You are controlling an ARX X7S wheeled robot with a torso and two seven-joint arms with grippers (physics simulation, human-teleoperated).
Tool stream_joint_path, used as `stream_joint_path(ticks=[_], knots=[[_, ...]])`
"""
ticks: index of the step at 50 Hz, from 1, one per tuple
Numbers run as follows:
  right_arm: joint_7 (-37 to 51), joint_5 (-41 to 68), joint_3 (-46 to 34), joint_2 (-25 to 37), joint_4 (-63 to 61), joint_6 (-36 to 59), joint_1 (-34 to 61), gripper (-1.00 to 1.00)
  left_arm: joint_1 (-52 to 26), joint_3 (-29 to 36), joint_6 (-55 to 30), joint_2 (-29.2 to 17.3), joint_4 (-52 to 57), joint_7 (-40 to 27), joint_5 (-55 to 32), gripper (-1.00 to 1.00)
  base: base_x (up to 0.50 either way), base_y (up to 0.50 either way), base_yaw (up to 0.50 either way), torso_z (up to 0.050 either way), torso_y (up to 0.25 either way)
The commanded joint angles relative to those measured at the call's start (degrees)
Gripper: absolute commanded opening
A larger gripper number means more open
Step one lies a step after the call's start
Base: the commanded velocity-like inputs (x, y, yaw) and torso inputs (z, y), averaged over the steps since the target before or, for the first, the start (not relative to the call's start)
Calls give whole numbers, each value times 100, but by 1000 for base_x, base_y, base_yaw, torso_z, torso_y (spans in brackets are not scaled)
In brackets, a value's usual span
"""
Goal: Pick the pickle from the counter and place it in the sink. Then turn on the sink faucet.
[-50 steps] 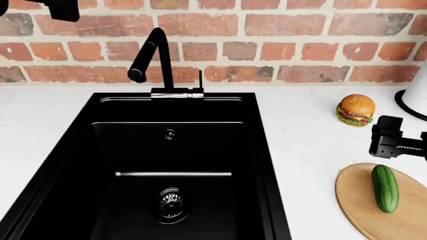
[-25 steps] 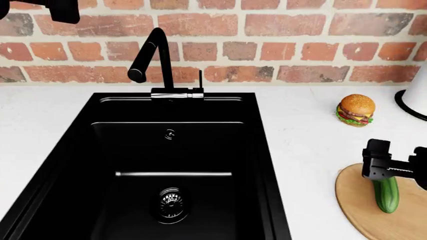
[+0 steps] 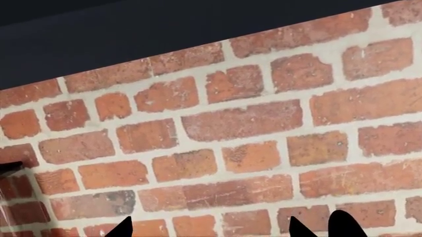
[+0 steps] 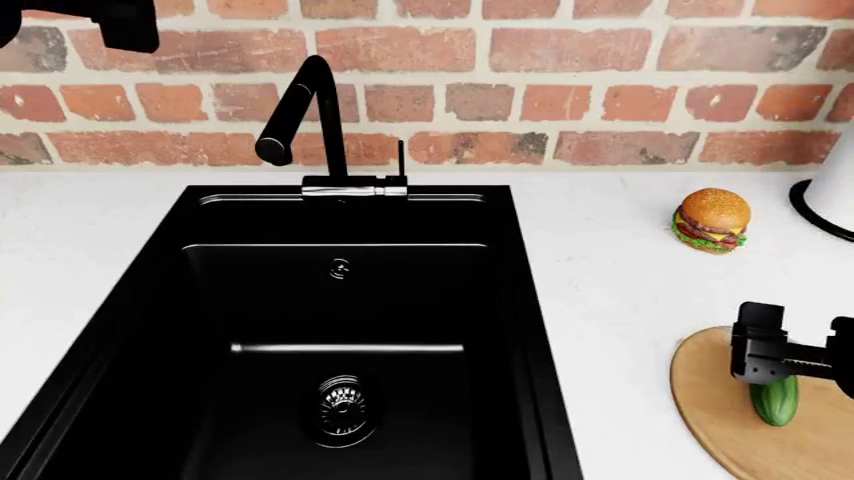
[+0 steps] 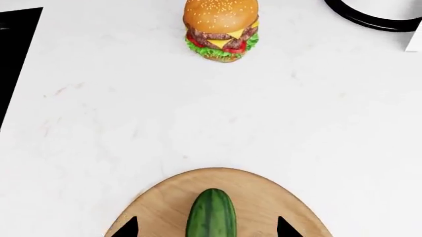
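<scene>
The dark-green pickle (image 4: 774, 400) lies on a round light-wood board (image 4: 714, 410) on the white counter (image 4: 627, 290), right of the black sink (image 4: 334, 300). In the right wrist view the pickle (image 5: 212, 215) lies between my right gripper's two fingertips. My right gripper (image 4: 797, 360) is open and hovers right over the pickle, covering its far end. The black faucet (image 4: 310, 120) with its upright lever (image 4: 400, 160) stands behind the sink. My left gripper (image 4: 114, 20) is raised at the upper left, by the brick wall; its jaws stand apart and empty in the left wrist view (image 3: 228, 229).
A small burger (image 4: 713, 220) sits on the counter behind the board, also in the right wrist view (image 5: 221, 29). A white appliance with a black base (image 4: 827, 200) stands at the far right. The sink has a metal drain (image 4: 342, 400).
My right gripper has moved toward me and down, from behind the board to over the pickle. The pickle and burger have not moved; the left arm has moved slightly down.
</scene>
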Motion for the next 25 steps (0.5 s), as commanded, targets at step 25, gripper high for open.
stream_joint_path(ticks=[25], knots=[[-664,-510,299,-34,-40,-250,-942,100,79,72,108,-76,21,31,4,100,0,0,0,0,0]])
